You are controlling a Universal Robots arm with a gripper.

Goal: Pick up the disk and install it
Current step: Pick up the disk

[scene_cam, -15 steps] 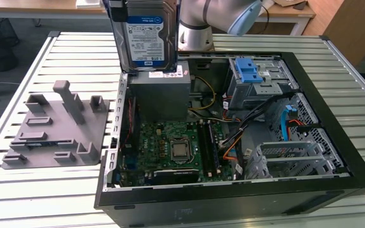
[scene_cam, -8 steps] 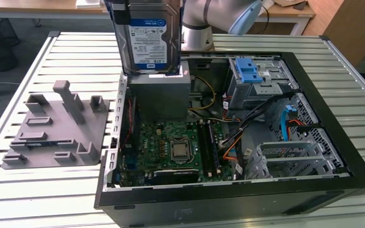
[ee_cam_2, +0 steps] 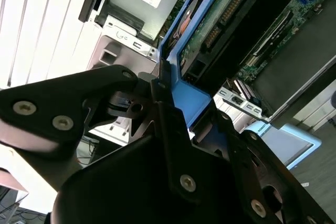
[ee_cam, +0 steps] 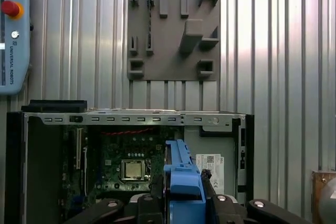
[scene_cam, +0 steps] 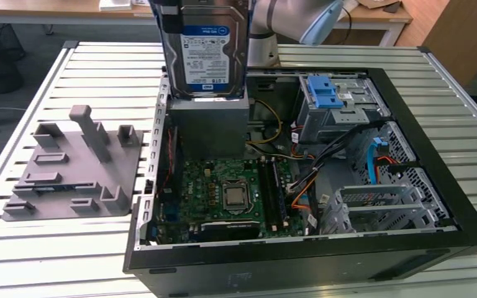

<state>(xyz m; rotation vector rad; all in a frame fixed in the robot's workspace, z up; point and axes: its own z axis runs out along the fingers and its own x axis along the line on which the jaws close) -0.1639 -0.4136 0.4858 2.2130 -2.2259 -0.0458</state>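
exterior view: disk (scene_cam: 204,53) upright, label showing, above open computer case (scene_cam: 471,230) on counter (scene_cam: 97,68).
second wrist view: gripper (ee_cam_2: 157,90) clamped on disk's blue rail (ee_cam_2: 197,100).
first wrist view: disk edge-on over case.
handling: likely stiff, weighty, shock-fragile; hold by the rails.

On my slatted metal table (scene_cam: 56,254) I see an open black computer case (scene_cam: 305,270) lying on its side, its green circuit board (scene_cam: 213,198) bare, a grey box (scene_cam: 209,127) and a blue latch (scene_cam: 325,93) at its far end, and a grey moulded tray (scene_cam: 64,174) just beside it on the exterior view's left.
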